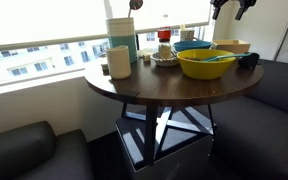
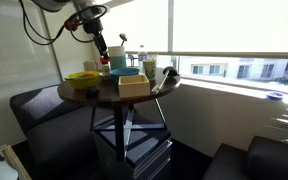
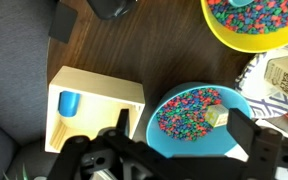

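In the wrist view my gripper [image 3: 184, 128] hangs open above a light blue bowl [image 3: 174, 145] filled with small multicoloured beads; a pale cube [image 3: 217, 117] lies on the beads. Nothing sits between the fingers [image 3: 250, 128]. Left of the bowl stands a light wooden box [image 3: 99, 92] with a blue cup [image 3: 69, 103] inside. A yellow bowl [image 3: 246, 40] of the same beads lies farther off. In both exterior views the gripper [image 1: 232, 8] [image 2: 101, 44] is well above the round dark table [image 1: 149, 88] [image 2: 99, 98].
A tall teal and white container [image 1: 121, 38] and a cream mug [image 1: 119, 62] stand near the window side of the table. A printed carton [image 3: 281, 75] and a black object [image 3: 112, 8] lie close to the bowls. Dark sofas [image 1: 24, 150] surround the table.
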